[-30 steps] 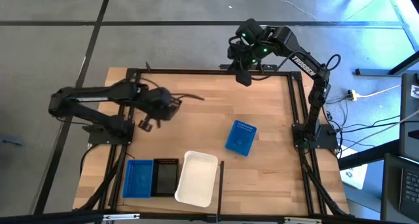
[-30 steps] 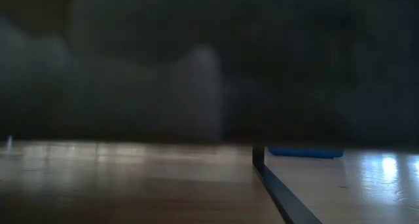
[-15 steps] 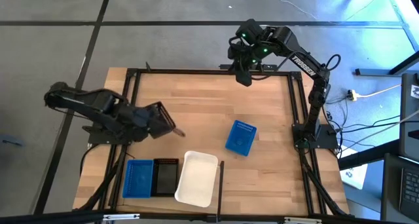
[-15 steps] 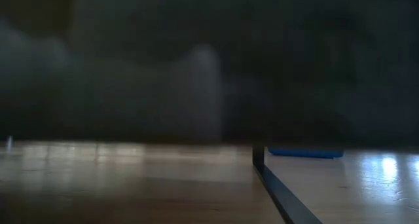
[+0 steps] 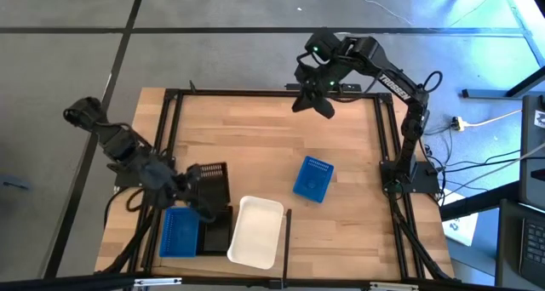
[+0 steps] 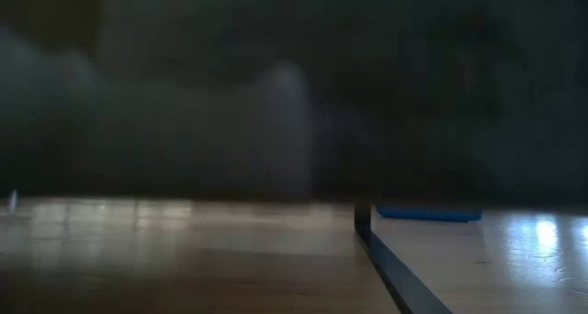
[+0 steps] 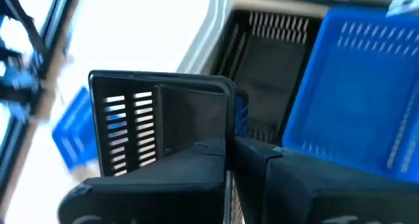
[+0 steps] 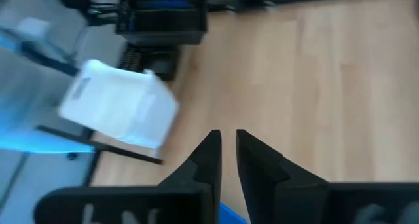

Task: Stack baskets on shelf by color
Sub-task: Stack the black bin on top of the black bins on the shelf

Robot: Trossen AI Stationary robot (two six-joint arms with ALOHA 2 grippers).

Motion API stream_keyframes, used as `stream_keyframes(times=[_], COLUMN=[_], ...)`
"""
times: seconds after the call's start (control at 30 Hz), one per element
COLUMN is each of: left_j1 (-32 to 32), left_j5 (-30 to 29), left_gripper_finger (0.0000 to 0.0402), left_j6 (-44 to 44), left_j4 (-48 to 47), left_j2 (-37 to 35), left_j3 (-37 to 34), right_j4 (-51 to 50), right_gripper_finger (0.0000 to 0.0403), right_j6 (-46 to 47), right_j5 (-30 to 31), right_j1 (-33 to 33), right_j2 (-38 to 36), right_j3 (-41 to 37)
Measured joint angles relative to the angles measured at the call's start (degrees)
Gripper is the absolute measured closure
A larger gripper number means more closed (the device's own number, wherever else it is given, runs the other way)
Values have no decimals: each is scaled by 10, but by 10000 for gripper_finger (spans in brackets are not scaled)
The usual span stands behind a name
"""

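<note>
My left gripper (image 5: 194, 191) is shut on a black slotted basket (image 5: 213, 182) over the near left of the shelf (image 5: 272, 138). Below it, a row stands along the near edge: a blue basket (image 5: 180, 231), a black basket (image 5: 218, 233) partly hidden, and a white basket (image 5: 255, 231). In the left wrist view the held basket (image 7: 157, 126) hangs over that black basket (image 7: 268, 86), beside the blue one (image 7: 353, 86). A loose blue basket (image 5: 312, 179) lies flat at mid-right. My right gripper (image 5: 313, 104) hovers over the far rail, slightly open, holding nothing. My left gripper pinches one side wall of the black basket (image 7: 227, 129) between its two fingers, one finger inside the basket and one outside. The fingers slant down from the table's left. The basket is lifted clear, over the row's black basket.
Thin black rails (image 5: 379, 155) edge the shelf and a short black bar (image 5: 288, 227) stands right of the white basket. The low view is dark and shows only that rail (image 6: 363, 218) and the loose blue basket (image 6: 427, 213). Bare wood lies across the shelf's middle and far half.
My left gripper has swung from the shelf's left middle toward the near edge, carrying the black basket to above the row, and has rolled, so the basket now shows its broad face from above instead of its edge. My right gripper has turned at the wrist over the far rail.
</note>
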Motion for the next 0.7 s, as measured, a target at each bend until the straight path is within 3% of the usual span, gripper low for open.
stream_keyframes(times=[0.3,0.7], left_j1=[-94,-104], left_j5=[15,13], left_gripper_finger=[401,397], left_j6=[-68,-102], left_j4=[99,89], left_j2=[22,93], left_j3=[0,0], right_j4=[1,5], right_gripper_finger=[360,360], right_j6=[-1,1], right_j5=[-30,-31], right_j1=[5,5], right_j2=[0,0], right_j3=[0,0])
